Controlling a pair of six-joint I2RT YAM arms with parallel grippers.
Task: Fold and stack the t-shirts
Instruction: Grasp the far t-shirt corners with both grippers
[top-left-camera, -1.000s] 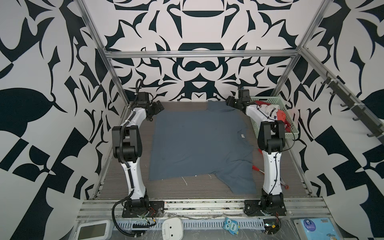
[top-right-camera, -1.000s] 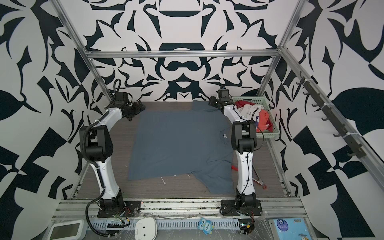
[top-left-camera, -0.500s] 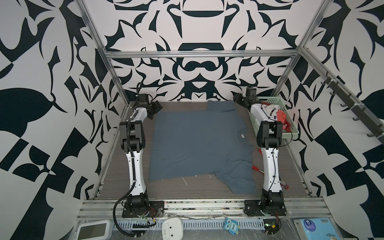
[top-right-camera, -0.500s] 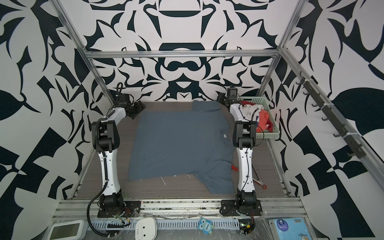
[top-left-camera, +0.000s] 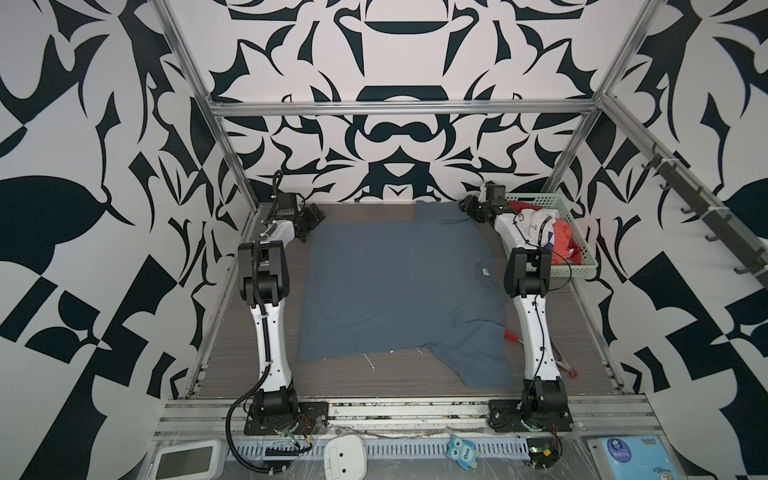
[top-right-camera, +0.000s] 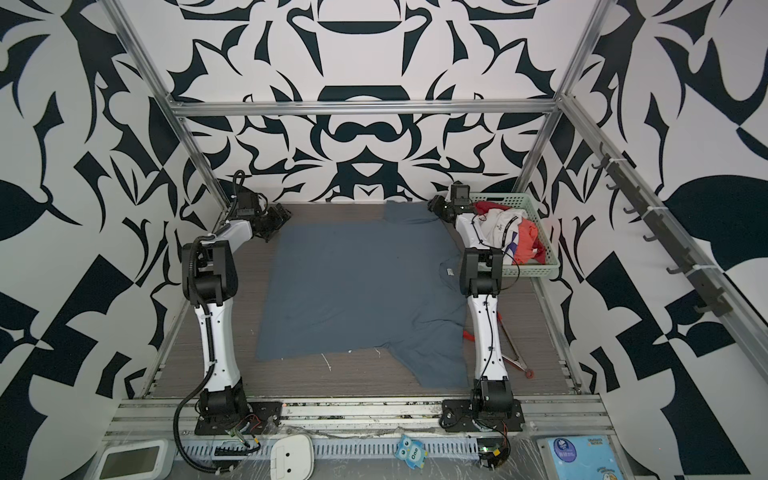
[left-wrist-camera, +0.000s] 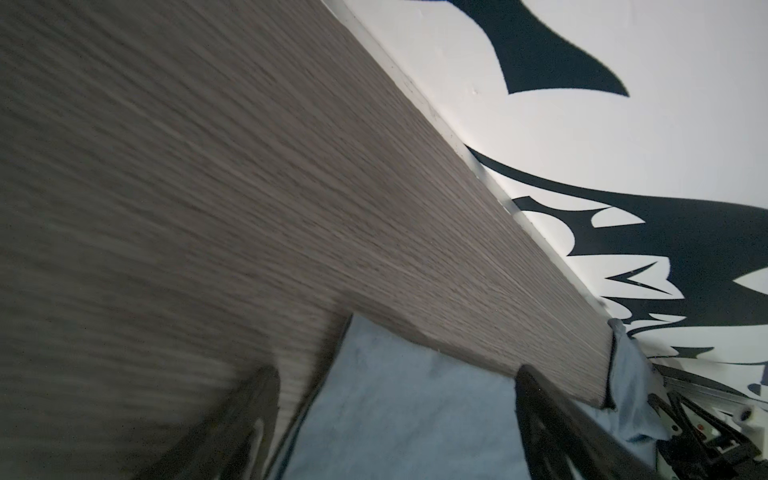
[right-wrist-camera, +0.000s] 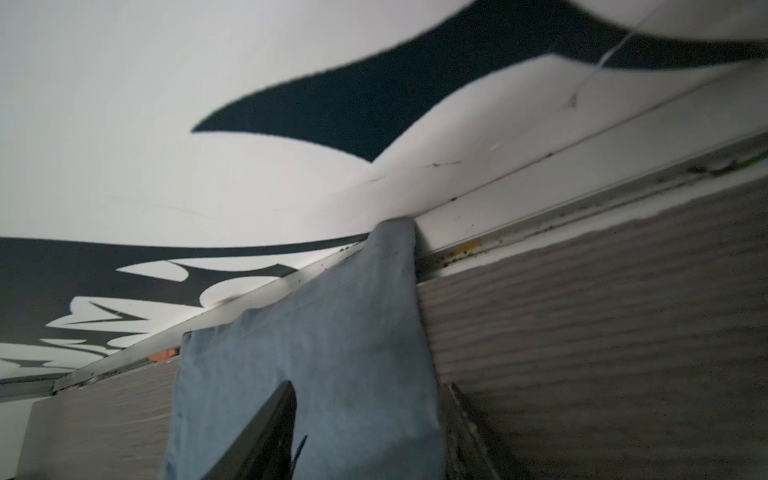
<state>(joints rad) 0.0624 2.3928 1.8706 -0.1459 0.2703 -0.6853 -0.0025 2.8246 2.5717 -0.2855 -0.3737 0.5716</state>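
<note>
1 blue-grey t-shirt (top-left-camera: 399, 282): spread flat, centre | white striped shirt (top-left-camera: 536, 224) + red-orange shirt (top-left-camera: 565, 237): crumpled in basket (top-left-camera: 579, 270)

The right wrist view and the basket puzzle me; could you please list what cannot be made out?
Right gripper jaws: cut off by the right wrist view's edge; grip on blue shirt unclear.
Shirts in the basket: bunched behind the right arm, both top views; count unclear.
Collar label: too small, both top views.
</note>
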